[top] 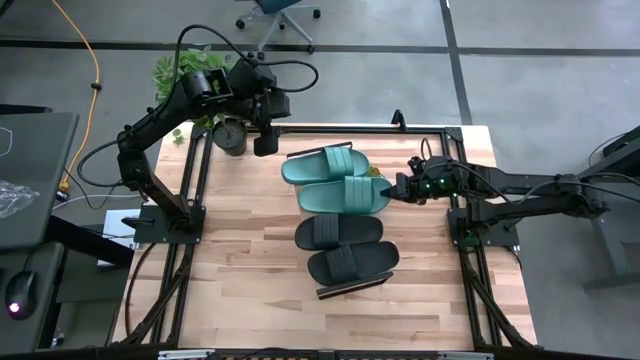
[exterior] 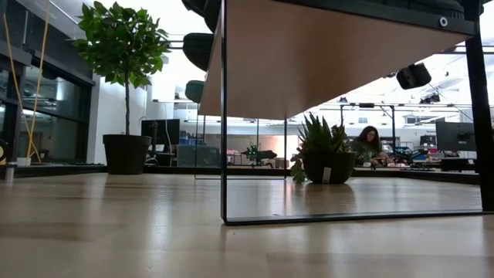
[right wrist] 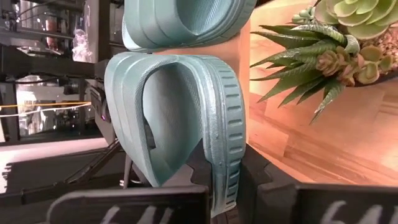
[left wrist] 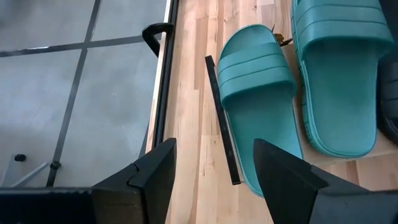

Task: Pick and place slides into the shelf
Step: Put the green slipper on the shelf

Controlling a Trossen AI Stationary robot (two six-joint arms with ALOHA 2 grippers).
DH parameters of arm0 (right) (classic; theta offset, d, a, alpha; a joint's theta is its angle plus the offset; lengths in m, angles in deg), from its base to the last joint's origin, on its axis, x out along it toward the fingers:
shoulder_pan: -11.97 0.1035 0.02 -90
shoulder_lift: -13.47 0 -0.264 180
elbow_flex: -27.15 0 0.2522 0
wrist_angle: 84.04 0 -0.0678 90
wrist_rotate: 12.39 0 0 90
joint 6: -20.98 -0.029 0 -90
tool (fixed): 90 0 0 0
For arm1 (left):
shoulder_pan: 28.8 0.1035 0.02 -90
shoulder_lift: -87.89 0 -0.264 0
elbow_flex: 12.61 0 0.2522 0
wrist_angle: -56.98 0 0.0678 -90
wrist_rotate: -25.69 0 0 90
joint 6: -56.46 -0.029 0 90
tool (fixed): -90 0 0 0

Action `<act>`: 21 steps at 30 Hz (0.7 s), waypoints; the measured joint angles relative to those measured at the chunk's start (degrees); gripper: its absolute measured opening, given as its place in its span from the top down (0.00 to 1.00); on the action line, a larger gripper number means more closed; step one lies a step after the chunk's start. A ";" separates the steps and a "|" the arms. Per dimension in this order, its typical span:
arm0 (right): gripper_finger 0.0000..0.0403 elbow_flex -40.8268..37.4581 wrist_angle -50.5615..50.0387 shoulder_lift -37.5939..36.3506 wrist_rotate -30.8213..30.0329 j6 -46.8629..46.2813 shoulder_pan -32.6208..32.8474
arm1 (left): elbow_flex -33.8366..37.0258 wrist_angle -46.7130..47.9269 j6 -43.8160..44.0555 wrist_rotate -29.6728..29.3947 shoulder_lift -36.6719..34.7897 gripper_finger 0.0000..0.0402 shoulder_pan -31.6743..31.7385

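Note:
Two teal slides (top: 322,165) (top: 345,194) and two black slides (top: 339,232) (top: 350,264) lie side by side across the shelf (top: 350,288). In the low view the shelf's plank (exterior: 332,54) shows from below on thin dark legs. My right gripper (top: 400,189) reaches in from the table's right and is shut on the nearer teal slide (right wrist: 180,106). My left gripper (top: 265,140) hangs open above the shelf's far end. Its fingers (left wrist: 155,177) point down toward the farther teal slide (left wrist: 258,93) and touch nothing. My right gripper pinches the toe end of the nearer teal slide's sole (right wrist: 227,155), one finger (right wrist: 199,171) on the footbed side before the strap opening, the other (right wrist: 258,177) under the ribbed sole. It comes slanting down from the table's right, along the slide. The slide lies level beside the other teal one; whether it touches the plank, I cannot tell.
A potted plant (top: 228,135) stands at the table's far left corner. A small succulent (right wrist: 323,56) sits close to my right gripper. Dark frame rails (top: 195,180) (top: 470,250) run along both sides. Bare tabletop (top: 250,240) lies left of the shelf. A person (exterior: 369,143) sits far off.

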 joint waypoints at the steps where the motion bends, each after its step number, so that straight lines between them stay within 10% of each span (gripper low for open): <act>1: 0.98 0.00 -0.02 0.00 -0.01 -0.04 -0.28 | 0.00 0.00 0.00 0.01 0.00 0.50 0.00; 21: 0.98 0.00 1.52 4.04 3.20 -4.69 -2.12 | 0.00 -0.04 0.00 -0.01 0.00 0.50 0.00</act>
